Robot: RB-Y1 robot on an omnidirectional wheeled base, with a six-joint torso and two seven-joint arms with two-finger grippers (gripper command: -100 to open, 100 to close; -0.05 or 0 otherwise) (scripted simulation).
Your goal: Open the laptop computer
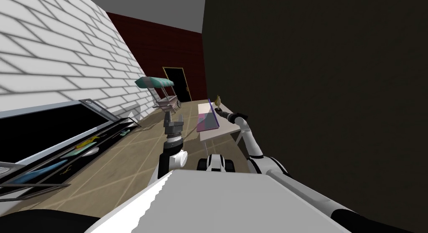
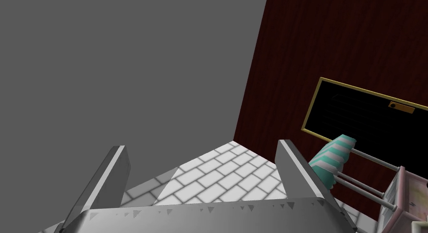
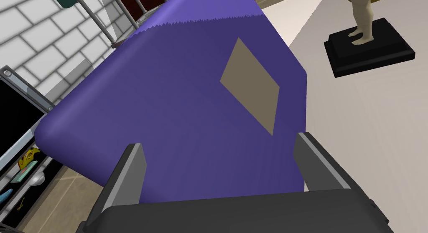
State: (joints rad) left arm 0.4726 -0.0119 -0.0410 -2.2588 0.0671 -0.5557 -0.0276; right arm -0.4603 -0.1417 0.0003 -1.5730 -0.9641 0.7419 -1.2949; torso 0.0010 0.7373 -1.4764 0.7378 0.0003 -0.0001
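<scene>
The laptop (image 1: 207,121) sits on a pale table (image 1: 217,133) with its purple lid (image 1: 212,111) raised roughly upright. Seen from the right wrist, the lid's purple back (image 3: 179,97) with a tan patch (image 3: 250,86) lies right in front of my right gripper (image 3: 218,143). Its fingers are open and I cannot tell whether they touch the lid. From the head camera the right gripper (image 1: 220,112) is at the lid's upper edge, on the side away from the keyboard. My left gripper (image 1: 174,125) is held up over the floor left of the table, open (image 2: 201,146) and empty.
A small figurine on a black base (image 3: 368,46) stands on the table beside the laptop (image 1: 217,102). A cart with a teal striped awning (image 1: 161,89) is beyond the left arm. A long dark display case (image 1: 75,145) runs along the brick wall, and a dark wall is on the right.
</scene>
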